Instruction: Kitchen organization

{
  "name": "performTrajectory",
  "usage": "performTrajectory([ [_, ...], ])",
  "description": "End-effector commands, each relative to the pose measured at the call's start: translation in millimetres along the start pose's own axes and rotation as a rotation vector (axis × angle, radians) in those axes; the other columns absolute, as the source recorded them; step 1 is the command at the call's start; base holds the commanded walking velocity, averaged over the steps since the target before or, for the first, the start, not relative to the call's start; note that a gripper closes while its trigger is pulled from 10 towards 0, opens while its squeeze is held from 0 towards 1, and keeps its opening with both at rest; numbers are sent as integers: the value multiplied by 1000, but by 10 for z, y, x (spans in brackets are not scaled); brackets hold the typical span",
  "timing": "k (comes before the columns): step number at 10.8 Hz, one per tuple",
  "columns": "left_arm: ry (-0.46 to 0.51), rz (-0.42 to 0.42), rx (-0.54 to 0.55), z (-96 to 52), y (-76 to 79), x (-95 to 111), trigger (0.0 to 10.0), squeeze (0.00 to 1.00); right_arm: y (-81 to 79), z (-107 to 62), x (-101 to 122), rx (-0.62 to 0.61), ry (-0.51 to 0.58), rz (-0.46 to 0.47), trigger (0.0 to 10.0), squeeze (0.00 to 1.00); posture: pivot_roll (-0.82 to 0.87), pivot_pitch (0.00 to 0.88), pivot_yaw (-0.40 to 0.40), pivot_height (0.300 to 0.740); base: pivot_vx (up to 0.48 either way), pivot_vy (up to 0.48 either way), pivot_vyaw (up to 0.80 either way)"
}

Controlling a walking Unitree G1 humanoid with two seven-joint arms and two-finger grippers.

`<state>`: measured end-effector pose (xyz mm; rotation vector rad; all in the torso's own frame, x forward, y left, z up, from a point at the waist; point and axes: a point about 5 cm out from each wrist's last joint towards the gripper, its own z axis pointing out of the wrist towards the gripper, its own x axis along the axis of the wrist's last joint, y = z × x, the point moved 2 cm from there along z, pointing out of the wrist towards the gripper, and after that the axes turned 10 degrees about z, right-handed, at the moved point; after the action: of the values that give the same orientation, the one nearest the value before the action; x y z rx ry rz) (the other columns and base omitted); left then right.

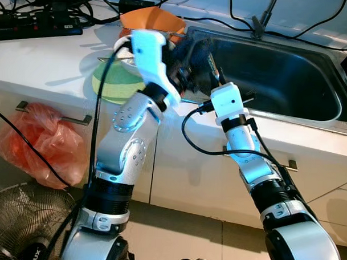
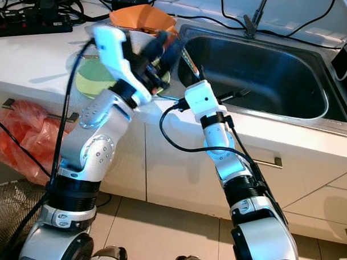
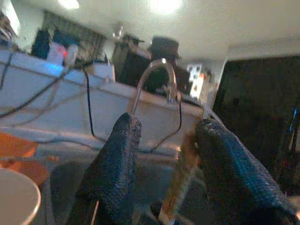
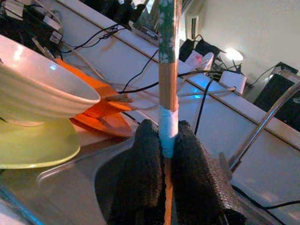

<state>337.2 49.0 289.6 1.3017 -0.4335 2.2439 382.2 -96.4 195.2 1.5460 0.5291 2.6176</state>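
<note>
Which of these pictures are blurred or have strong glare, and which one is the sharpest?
Left wrist view: soft and blurred overall, with ceiling-light glare at the top; the left gripper stands open around a smeared stick. Right wrist view: sharpest, the right gripper shut on the chopstick, a lamp glowing behind. Right eye view: motion blur near the left gripper. Left eye view: fairly clear, the sink dark.

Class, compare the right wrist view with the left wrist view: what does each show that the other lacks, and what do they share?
Right wrist view: the right tool shut on a patterned stick, and the green plate under a white bowl. Left wrist view: the left tool, fingers apart, and a dark hat-shaped object behind the faucet. Shared: the stick, the faucet, orange dishes, cables; perhaps the bowl.
</note>
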Motion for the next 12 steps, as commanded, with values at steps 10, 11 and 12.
performTrajectory([
  [10,-196,132,-1,-294,-32,-508,10000,0,509,170,-150,-268,-141,379,10000,0,108,75,-59,740,0,0,0],
  [11,-232,139,-12,-330,-6,-597,10000,0,521,163,-180,-273,-156,390,10000,0,109,74,-58,740,0,0,0],
  [12,-276,112,2,-411,2,-752,10000,0,530,147,-237,-279,-186,413,10000,0,107,71,-56,740,0,0,0],
])
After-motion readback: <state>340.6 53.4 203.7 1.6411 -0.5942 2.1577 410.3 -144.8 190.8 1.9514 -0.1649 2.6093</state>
